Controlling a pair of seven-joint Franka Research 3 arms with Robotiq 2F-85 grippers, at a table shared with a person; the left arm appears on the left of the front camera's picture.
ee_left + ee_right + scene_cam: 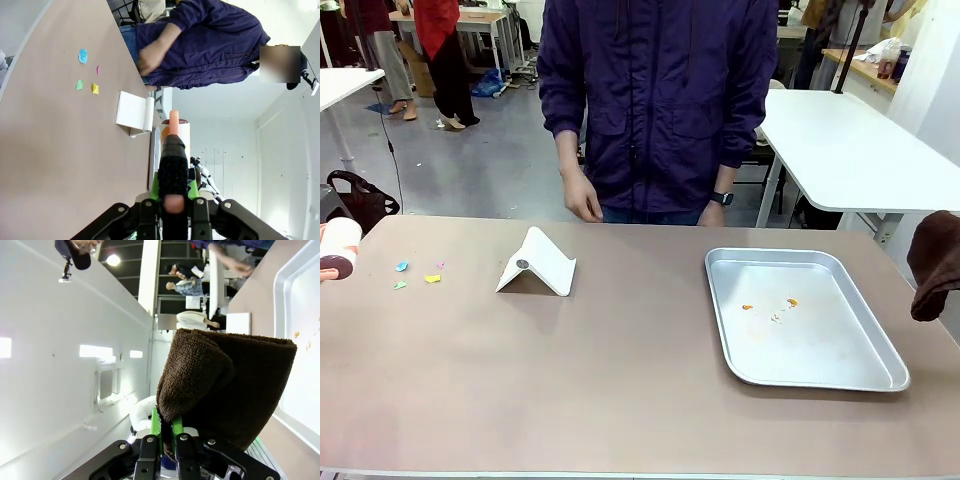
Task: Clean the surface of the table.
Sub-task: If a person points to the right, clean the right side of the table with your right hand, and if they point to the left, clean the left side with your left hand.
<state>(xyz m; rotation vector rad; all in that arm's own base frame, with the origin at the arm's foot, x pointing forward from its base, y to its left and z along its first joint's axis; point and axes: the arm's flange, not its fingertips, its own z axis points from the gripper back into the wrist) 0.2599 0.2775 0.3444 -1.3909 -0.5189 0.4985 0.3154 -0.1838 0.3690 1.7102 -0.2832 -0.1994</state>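
The brownish-tan table carries a few small coloured paper scraps near its left end; the left wrist view has them as scraps on the table. My left gripper is shut on the black handle of a roller tool with an orange neck and a white roll, and that roll pokes in at the front view's left edge. My right gripper is shut on a folded brown cloth, which hangs as a cloth off the table's right end.
A steel tray with a few orange crumbs lies right of centre. A white folded card stands left of centre. A person in a dark jacket stands at the far edge, one hand hanging near it.
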